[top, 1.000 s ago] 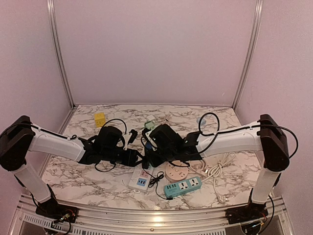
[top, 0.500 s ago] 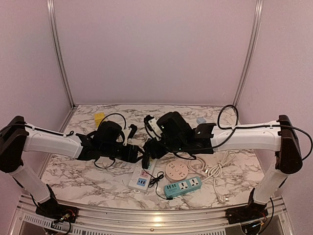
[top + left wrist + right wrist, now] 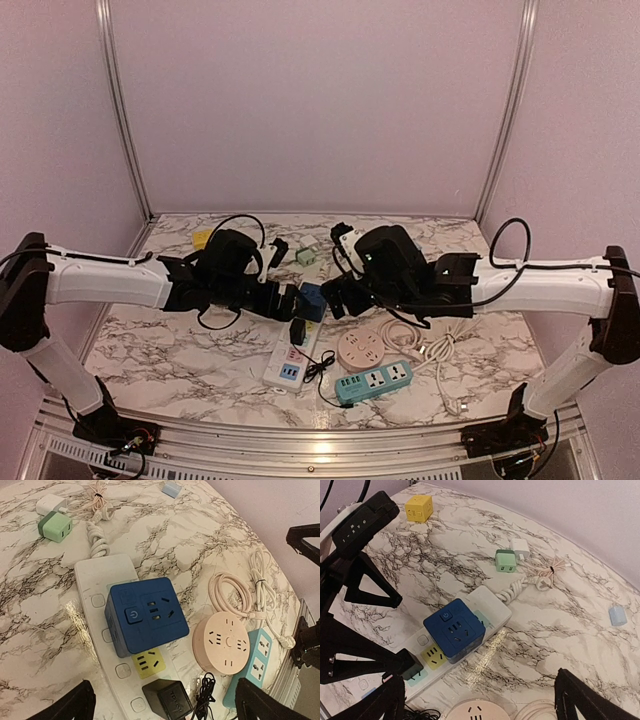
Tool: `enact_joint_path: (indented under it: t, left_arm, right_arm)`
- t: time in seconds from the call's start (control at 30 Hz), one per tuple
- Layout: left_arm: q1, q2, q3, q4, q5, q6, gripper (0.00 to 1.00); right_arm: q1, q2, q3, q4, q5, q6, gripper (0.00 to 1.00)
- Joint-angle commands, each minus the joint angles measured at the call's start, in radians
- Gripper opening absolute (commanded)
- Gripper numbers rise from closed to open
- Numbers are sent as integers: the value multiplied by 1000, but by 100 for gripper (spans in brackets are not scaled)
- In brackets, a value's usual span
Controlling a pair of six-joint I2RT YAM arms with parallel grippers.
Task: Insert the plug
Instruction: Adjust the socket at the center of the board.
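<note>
Now plugged into white power strip (image 3: 95, 577), toward its far end: blue cube adapter (image 3: 146, 614). Left end effector (image 3: 167, 705) and right end effector (image 3: 480, 705) since lifted clear, both wide open, empty; insertion seemingly complete.

Two power strips (image 3: 95, 572) (image 3: 255, 665), three cube adapters (image 3: 454, 629) (image 3: 506, 561) (image 3: 418, 508), one round socket (image 3: 225, 642) — one black plug (image 3: 167, 700), one white charger (image 3: 50, 503).

A power symbol (image 3: 132, 615), on the blue cube socket (image 3: 150, 625); lettering, on the black plug.
</note>
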Motion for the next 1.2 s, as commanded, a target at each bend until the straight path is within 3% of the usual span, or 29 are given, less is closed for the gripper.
enact_joint_path:
  t: [0.0,0.47,1.17]
  left_arm:
    - [-14,68,93,-135,-54,40,99]
    - [-95,251,253,-280,-142,64,99]
    - [-132,418,338,-365,-351,34,99]
  right_arm:
    - [-10,-58,-26,-14,107,27,99]
    - [-38,-193,-131,-8,189,58,99]
    - [-39,-213,-160,0,205,44,99]
